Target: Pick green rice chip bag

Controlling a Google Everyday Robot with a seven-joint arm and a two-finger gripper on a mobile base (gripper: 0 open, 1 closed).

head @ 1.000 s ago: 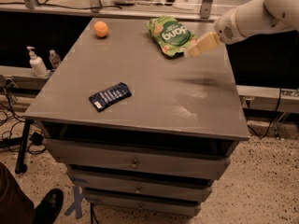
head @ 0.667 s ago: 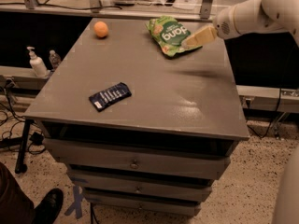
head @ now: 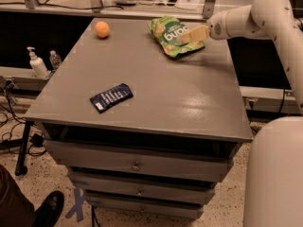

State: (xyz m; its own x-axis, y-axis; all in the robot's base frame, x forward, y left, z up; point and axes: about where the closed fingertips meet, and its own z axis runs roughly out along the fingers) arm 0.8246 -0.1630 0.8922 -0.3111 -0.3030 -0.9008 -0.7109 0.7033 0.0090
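The bag (head: 168, 32) lies flat at the far edge of the worktop (head: 180, 93), right of centre, its printed face up and its lettering upside down to us. We judge it light and soft. It is a crinkly film pouch, likely puffed with air, and the chips inside would break under a hard squeeze. The film looks smooth and should be slippery, so a grip across the bulging middle could slide off or crush what is in it. We would take it by an edge or corner, where the film is flat and doubled at the seam, and close only firmly enough to hold it. The right-hand edge is the handiest, since it is nearest the arm.

The pincer (head: 188, 35) is at that right side, low over the bag and overlapping its edge. We cannot tell whether it touches the film, but it is open. The arm (head: 255, 18) reaches in from the right, well above the worktop.

An orange (head: 102, 29) sits well apart to the left, also near the far edge. A dark blue packet (head: 111, 97) lies flat toward the front left, far from the bag. Neither should get in the way of a lift. Below the worktop are drawers (head: 137, 162).
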